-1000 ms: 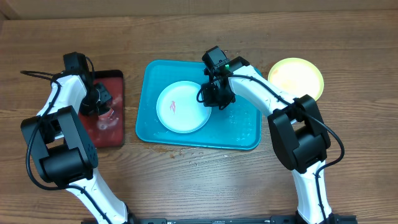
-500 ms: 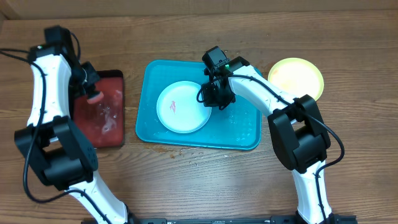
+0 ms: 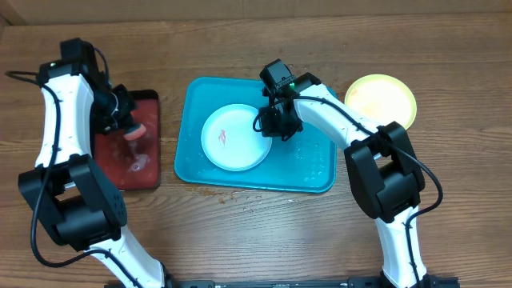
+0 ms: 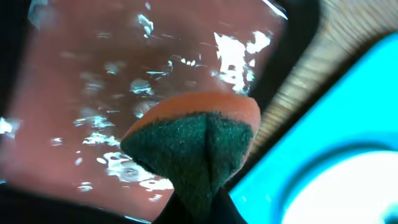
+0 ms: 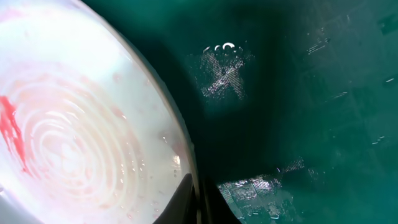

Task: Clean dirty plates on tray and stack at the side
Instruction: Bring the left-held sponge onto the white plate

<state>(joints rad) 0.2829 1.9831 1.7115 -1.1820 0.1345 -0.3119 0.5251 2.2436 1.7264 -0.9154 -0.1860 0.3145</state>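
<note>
A white plate (image 3: 234, 138) with a red smear lies in the turquoise tray (image 3: 312, 164); it also shows in the right wrist view (image 5: 74, 130). My right gripper (image 3: 274, 122) is shut on the white plate's right rim (image 5: 198, 199). A yellow-green plate (image 3: 381, 99) lies on the table right of the tray. My left gripper (image 3: 128, 126) is shut on an orange and green sponge (image 4: 199, 140), held above the dark red tray (image 3: 128, 160). The sponge also shows in the overhead view (image 3: 134, 131). The pale mint plate is out of view.
The dark red tray (image 4: 81, 93) is wet with glinting droplets. The turquoise tray's floor (image 5: 298, 93) is wet too. Wooden table (image 3: 264, 232) lies in front of both trays.
My left arm rose from the dark red tray, swung left, then came back right and lower with the sponge. The right arm and white plate have not moved.
</note>
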